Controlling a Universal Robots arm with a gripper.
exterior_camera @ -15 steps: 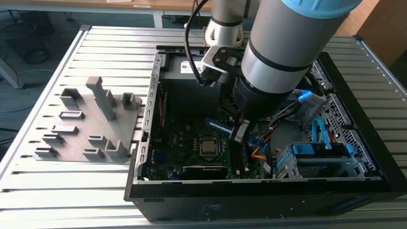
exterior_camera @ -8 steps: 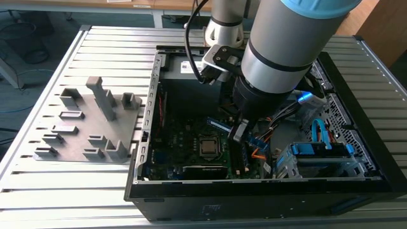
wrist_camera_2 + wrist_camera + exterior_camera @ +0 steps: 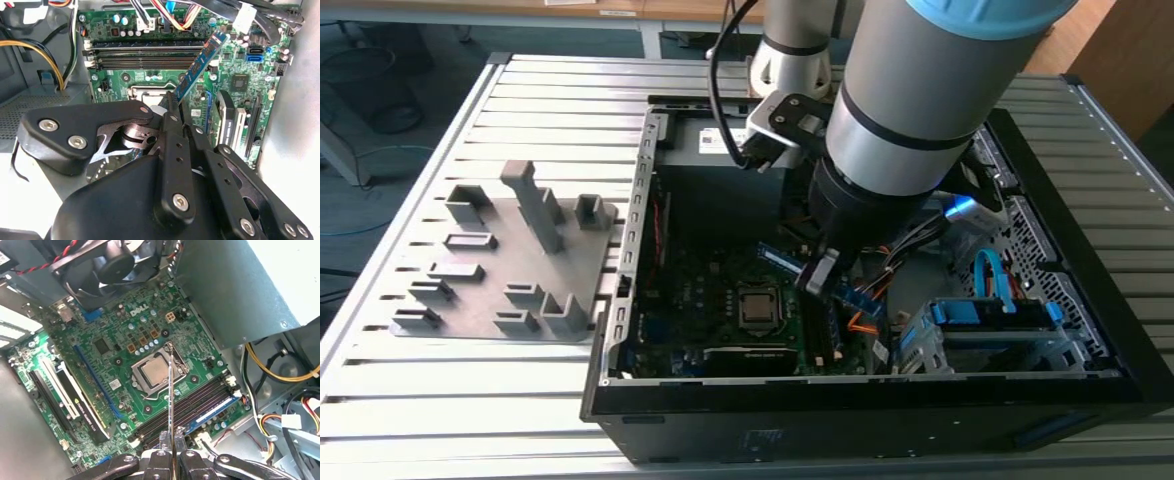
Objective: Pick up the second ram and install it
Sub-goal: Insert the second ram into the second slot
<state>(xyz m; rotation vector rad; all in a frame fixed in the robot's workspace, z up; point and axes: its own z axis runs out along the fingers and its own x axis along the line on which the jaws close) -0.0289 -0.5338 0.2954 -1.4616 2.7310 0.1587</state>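
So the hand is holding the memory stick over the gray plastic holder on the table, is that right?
Not quite. The hand does hold the memory stick, but over the green motherboard inside the computer case, not over the gray holder, which stands apart at the exterior view's left. The second wrist view shows it.

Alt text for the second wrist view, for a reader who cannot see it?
The gripper holds a blue memory stick tilted over a green motherboard, not seated in its long memory slots. Coloured cables lie along the board's edge.
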